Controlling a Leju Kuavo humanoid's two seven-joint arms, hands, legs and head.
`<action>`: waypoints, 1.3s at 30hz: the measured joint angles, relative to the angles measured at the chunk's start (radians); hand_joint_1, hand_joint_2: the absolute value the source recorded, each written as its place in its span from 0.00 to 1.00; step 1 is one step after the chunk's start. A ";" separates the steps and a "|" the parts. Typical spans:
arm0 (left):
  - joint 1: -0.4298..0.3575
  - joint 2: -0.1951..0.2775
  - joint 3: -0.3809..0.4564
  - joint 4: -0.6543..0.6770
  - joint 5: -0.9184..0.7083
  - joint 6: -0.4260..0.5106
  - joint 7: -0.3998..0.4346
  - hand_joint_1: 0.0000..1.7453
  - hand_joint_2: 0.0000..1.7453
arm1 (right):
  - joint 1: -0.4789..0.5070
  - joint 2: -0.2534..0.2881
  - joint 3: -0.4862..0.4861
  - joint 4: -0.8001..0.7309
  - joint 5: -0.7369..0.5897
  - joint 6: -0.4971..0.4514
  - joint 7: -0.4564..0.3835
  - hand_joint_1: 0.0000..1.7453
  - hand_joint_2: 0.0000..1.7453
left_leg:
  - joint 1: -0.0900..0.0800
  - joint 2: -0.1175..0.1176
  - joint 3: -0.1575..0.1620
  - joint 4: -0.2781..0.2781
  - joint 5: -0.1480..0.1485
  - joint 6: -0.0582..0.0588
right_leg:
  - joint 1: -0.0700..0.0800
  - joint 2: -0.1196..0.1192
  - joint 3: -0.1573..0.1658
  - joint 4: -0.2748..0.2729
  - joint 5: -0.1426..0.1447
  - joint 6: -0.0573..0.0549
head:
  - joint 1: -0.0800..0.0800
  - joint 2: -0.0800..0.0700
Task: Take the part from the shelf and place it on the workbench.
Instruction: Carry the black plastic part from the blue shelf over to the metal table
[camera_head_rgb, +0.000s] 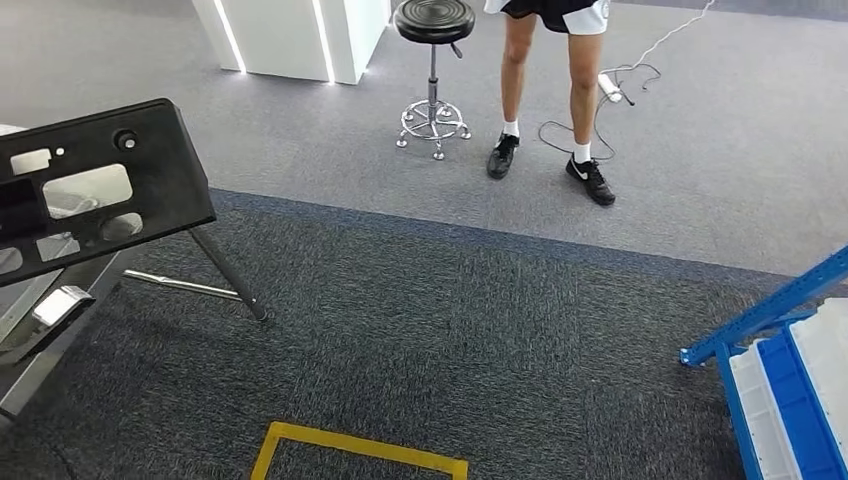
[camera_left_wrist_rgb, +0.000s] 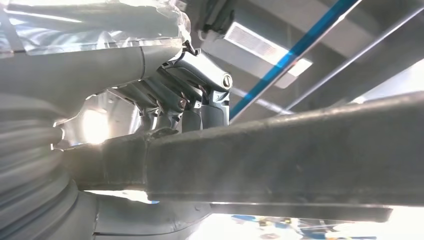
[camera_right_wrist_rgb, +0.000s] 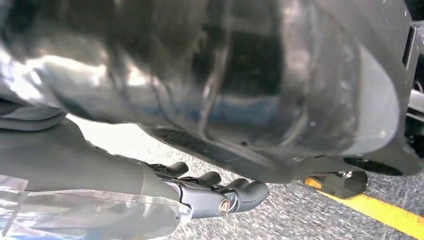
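Note:
The part is a long black panel with several cutouts, at the left of the head view, over a metal-legged bench. In the left wrist view my left hand curls its fingers over a dark bar of the part and grips it. In the right wrist view my right hand lies just below the black part with its fingers curled. A gap shows between those fingers and the part, so whether it holds the part is unclear.
A blue shelf frame with white trays stands at the lower right. A person stands ahead beside a black stool, with a cable on the floor. A yellow tape square marks the carpet.

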 joint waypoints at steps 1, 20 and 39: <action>-0.003 0.000 0.000 0.004 0.004 0.001 0.001 1.00 1.00 | 0.000 0.000 0.000 0.000 0.000 0.000 0.001 0.00 0.00 | -0.003 0.015 0.015 -0.028 0.005 0.007 | 0.003 -0.010 0.002 0.004 -0.004 0.005 | 0.000 0.000; -0.050 -0.006 -0.028 0.062 0.038 0.000 0.010 1.00 1.00 | -0.007 -0.006 0.000 0.001 -0.006 0.000 0.003 0.00 0.00 | -0.007 -0.202 -0.002 -0.043 0.023 0.030 | 0.008 0.165 -0.019 -0.009 0.030 -0.015 | 0.000 0.000; -0.115 -0.013 -0.074 0.108 0.055 -0.008 0.015 1.00 1.00 | -0.007 -0.006 -0.001 0.004 -0.016 0.000 0.001 0.00 0.00 | 0.000 -0.064 0.000 -0.031 0.015 0.047 | -0.013 0.091 -0.071 0.182 -0.116 0.042 | 0.001 0.000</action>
